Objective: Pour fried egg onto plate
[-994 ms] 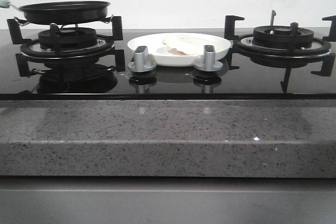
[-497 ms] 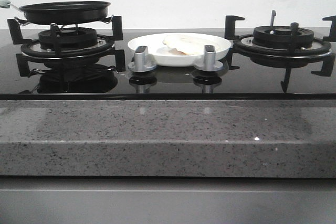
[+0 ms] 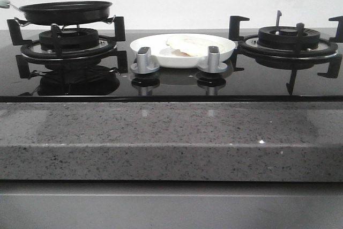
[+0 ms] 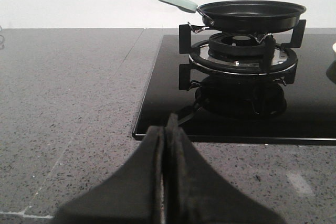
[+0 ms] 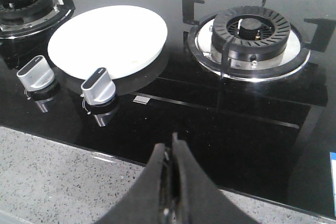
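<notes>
The fried egg (image 3: 185,44) lies flat on the plate (image 3: 161,57), its long axis running left to right across the dish (in the right wrist view the white washes out and the egg cannot be made out), and the plate sits on the black glass hob (image 3: 252,81) between the two burners, just behind the two silver knobs (image 3: 143,60). The black frying pan (image 3: 65,12) rests level on the left burner (image 3: 67,44), its pale green handle (image 4: 176,1) pointing away to the robot's left. The left gripper (image 4: 165,145) and right gripper (image 5: 173,163) both have their fingers pressed together, holding nothing, over the speckled grey counter (image 3: 171,138) in front of the hob.
</notes>
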